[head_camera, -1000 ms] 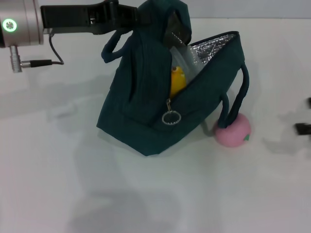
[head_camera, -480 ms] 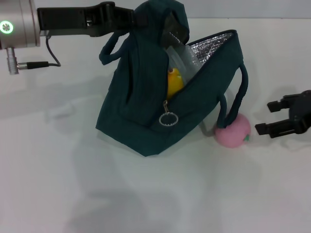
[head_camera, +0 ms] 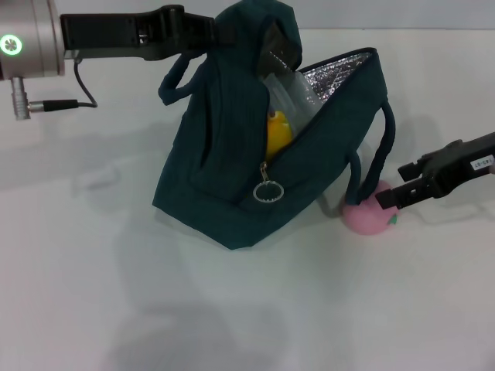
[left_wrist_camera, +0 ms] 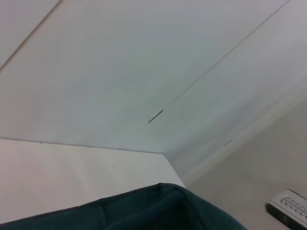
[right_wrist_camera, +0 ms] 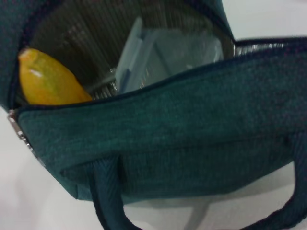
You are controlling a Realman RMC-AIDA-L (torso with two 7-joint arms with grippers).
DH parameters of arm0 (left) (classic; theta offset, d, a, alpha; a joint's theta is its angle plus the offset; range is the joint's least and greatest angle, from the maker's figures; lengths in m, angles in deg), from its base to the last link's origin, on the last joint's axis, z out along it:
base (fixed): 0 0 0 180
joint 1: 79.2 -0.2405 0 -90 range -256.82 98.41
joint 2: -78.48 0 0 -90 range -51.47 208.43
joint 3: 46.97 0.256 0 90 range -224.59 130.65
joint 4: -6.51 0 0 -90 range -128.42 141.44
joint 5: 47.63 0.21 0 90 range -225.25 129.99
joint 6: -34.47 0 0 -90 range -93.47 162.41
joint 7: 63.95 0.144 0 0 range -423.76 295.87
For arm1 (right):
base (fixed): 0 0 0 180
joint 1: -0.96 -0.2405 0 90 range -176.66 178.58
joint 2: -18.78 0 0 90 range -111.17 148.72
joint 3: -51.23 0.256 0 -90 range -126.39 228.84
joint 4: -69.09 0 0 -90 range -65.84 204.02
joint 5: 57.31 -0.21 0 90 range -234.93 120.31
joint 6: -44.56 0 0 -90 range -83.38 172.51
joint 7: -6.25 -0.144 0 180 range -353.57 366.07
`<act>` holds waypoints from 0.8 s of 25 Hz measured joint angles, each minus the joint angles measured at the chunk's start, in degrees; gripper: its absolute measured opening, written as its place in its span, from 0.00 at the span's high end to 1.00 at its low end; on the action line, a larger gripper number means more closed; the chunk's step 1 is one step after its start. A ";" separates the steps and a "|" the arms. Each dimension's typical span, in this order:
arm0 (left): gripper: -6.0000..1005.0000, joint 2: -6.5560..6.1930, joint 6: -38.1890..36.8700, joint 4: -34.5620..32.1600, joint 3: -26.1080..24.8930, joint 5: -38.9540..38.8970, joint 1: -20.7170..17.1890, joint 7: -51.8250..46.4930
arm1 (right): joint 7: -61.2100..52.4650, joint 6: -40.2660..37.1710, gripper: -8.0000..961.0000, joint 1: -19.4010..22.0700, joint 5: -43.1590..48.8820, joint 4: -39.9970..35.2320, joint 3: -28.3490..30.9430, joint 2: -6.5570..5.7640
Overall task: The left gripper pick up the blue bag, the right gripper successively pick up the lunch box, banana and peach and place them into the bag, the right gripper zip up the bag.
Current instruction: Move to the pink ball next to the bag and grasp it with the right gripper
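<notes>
The blue bag (head_camera: 224,162) stands tilted on the white table, its mouth open and its silver lining showing. My left gripper (head_camera: 210,28) is shut on the bag's top edge and holds it up. Inside lie the yellow banana (head_camera: 277,133) and the translucent lunch box (head_camera: 291,90); the right wrist view shows the bag (right_wrist_camera: 192,120), the banana (right_wrist_camera: 48,81) and the lunch box (right_wrist_camera: 158,52) close up. The pink peach (head_camera: 368,216) rests on the table against the bag's handle loop. My right gripper (head_camera: 391,187) is open, its fingers just right of and above the peach.
A round zip pull ring (head_camera: 270,191) hangs at the bag's front corner. A cable (head_camera: 81,93) trails from the left arm. The white table (head_camera: 232,309) stretches out in front of the bag. The left wrist view shows only the bag's rim (left_wrist_camera: 144,211).
My right gripper has come in from the right edge and moved left up to the peach. The bag and left gripper have held still.
</notes>
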 joint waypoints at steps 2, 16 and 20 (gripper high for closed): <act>0.93 0.00 0.00 0.00 0.02 0.00 0.04 0.00 | -4.55 -0.50 0.14 -1.40 2.33 -0.79 -2.38 0.00; 0.93 0.28 0.00 0.00 0.12 0.01 0.06 0.00 | -9.37 1.70 0.17 -3.80 4.60 -0.61 -9.22 0.23; 0.93 0.34 0.00 0.00 0.12 0.01 0.03 0.00 | -9.96 4.13 0.18 -3.69 4.78 -0.49 -12.79 0.31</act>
